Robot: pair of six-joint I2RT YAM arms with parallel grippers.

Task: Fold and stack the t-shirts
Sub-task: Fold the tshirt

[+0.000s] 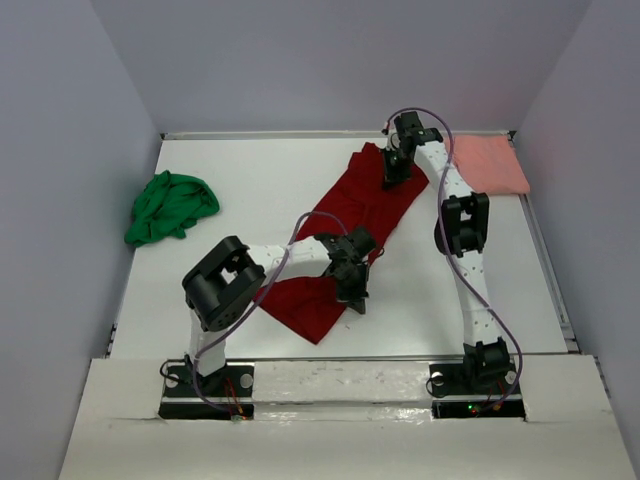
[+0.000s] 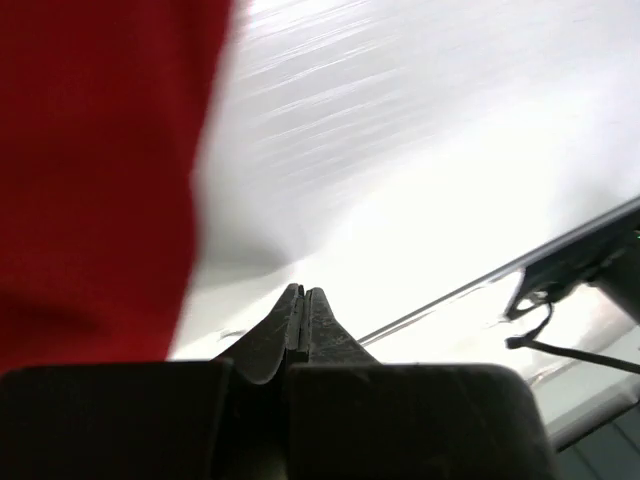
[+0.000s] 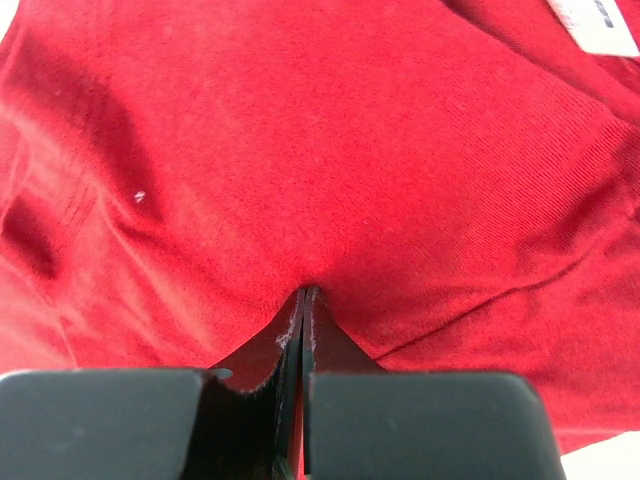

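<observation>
right gripper (image 3: pixel 304 300): closest to its own lens, fingers pressed together on a puckered pinch of the dark red shirt (image 3: pixel 300 150), at the end with the white label (image 3: pixel 595 25).
left gripper (image 2: pixel 301 300): fingers closed tip to tip, low over the bare table (image 2: pixel 420 180); the red edge lay just beside them on the left and no cloth showed between them.
dark red shirt, overhead: stretched on a diagonal across the middle of the table, from the right gripper at the far end to the left gripper near the front, already folded lengthwise into a long strip.
green shirt (image 1: pixel 170 205): crumpled in a heap at the left side, well apart from both arms.
salmon pink shirt (image 1: pixel 490 162): flat in the far right corner, close beside the right arm, looking already folded.
risk, lopsided lift: if the left fingers had truly missed the hem, only the far end would rise and the near end would drag and twist.
risk, thin pinch: the right hold was a small tuck of soft cloth; a quick pull could slip it free, or take only the top layer.
risk, neighbour: a wide swing of the right arm could brush the pink shirt and undo it.
</observation>
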